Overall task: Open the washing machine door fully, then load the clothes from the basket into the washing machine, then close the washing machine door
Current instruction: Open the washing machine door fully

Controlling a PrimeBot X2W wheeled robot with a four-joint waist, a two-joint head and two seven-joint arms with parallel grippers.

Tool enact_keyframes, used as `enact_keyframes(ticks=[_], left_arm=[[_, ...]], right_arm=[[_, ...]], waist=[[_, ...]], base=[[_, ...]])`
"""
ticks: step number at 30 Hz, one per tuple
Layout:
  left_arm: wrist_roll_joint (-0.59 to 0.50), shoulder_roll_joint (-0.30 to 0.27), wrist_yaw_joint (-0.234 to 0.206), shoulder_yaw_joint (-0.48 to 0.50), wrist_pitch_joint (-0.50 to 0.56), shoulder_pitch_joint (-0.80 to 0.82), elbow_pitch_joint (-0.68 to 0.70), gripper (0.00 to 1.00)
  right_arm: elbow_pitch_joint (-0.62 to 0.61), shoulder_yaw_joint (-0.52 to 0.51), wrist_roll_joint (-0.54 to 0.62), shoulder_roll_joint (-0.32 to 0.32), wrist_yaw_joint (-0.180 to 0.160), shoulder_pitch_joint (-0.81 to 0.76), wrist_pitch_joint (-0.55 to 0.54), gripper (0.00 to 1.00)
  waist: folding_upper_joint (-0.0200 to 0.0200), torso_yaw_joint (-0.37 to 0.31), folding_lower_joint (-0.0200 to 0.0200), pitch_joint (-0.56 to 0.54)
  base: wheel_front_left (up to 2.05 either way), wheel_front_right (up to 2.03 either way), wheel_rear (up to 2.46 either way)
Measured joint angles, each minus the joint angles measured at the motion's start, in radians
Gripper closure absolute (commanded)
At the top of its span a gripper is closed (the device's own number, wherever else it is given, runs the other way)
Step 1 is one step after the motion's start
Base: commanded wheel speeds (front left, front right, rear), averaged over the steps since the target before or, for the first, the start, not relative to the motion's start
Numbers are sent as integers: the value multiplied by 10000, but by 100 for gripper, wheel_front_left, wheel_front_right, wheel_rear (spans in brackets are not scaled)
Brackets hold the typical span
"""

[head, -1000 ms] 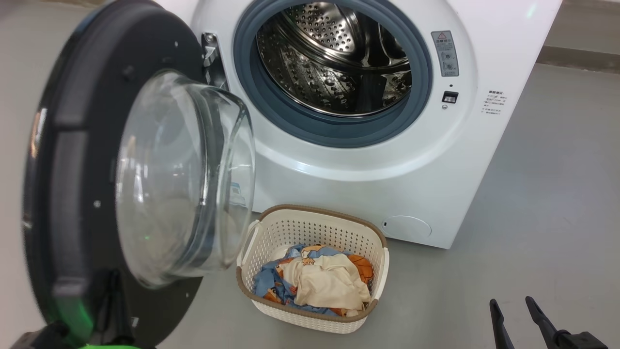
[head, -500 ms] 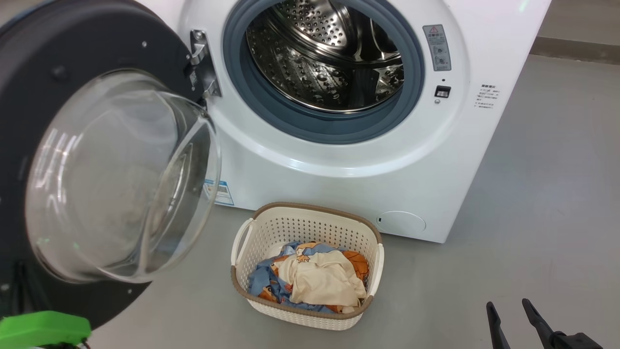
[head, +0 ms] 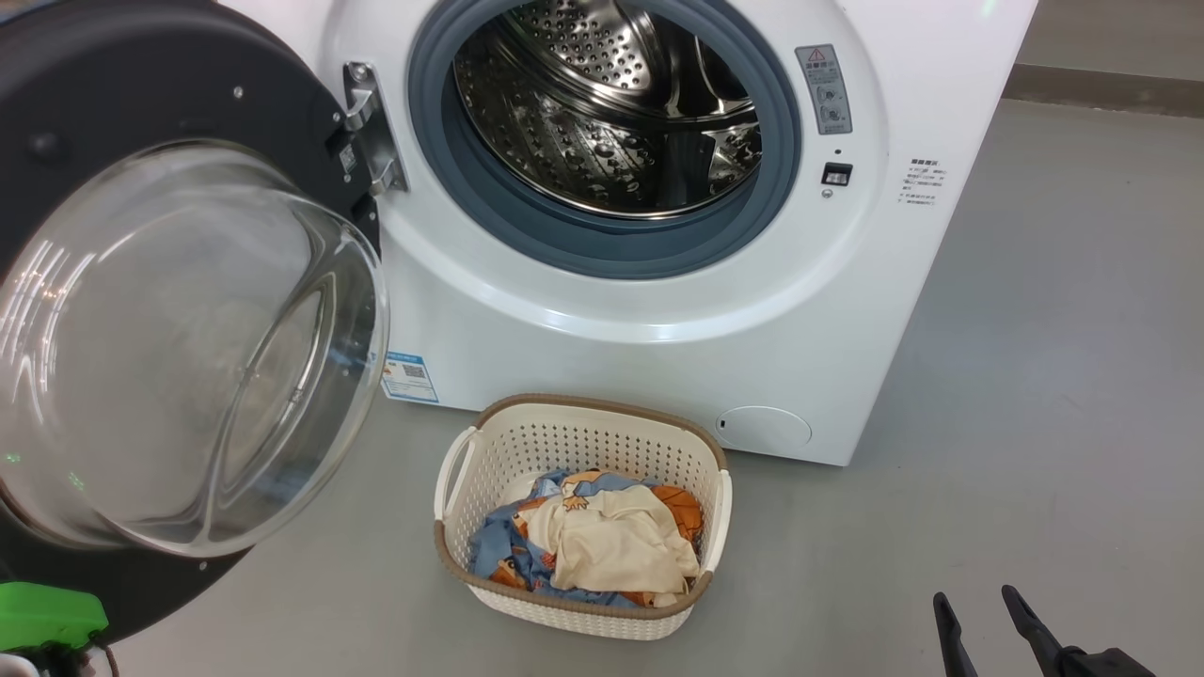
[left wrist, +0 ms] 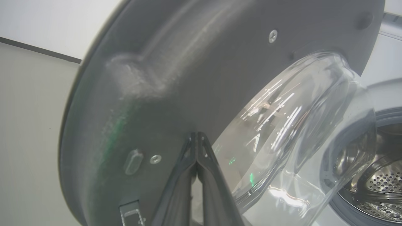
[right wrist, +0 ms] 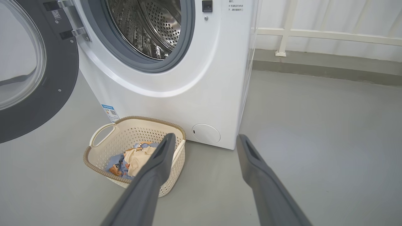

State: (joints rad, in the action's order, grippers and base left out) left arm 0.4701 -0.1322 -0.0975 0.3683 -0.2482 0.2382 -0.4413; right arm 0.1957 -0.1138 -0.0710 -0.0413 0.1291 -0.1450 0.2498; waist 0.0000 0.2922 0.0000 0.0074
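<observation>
Fingers together, the left end effector points at the dark inner rim of the washing machine door, open at left, while the right end effector, fingers apart, hovers right of the basket holding the clothes before the washing machine.

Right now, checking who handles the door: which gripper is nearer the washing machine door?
Left. The left gripper, shut, has its tips at the washing machine door's inner face; the right gripper, open, hangs over the floor right of the basket.

Head view down onto washing machine and basket, right wrist shares both — left wrist close against door
</observation>
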Motion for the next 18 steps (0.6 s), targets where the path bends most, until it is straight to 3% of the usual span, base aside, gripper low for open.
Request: enact_keyframes(ticks=[6,12,13,16,17,18], left_arm=[[-479,493,449,679,-21,90,585,100],[-734,932,1024,1034,-77,-12,2228,100],[-746,957,1127,1057,-82,-108,2575,82],[-782,1009,1312,1066,-84,-456,3436,14],[-780,1022,1381,1022,-84,-581,3678,0],[-777,1039,1392,943,-86,-699,3879,0]], right_arm=[[0,-6,0,0,0,1,0,0],[15,10,-2,4,0,6,0,0],[17,13,-2,6,0,8,0,0],[23,23,-2,8,0,15,0,0],[23,25,-2,10,0,18,0,0],[27,31,-2,12,0,25,0,0]], waist=[[0,-33,0,29],[0,-25,0,65],[0,-25,0,81],[0,-40,0,118],[0,-51,0,130],[0,-68,0,141]], base=[[0,0,0],[0,0,0],[0,0,0],[0,0,0],[0,0,0],[0,0,0]])
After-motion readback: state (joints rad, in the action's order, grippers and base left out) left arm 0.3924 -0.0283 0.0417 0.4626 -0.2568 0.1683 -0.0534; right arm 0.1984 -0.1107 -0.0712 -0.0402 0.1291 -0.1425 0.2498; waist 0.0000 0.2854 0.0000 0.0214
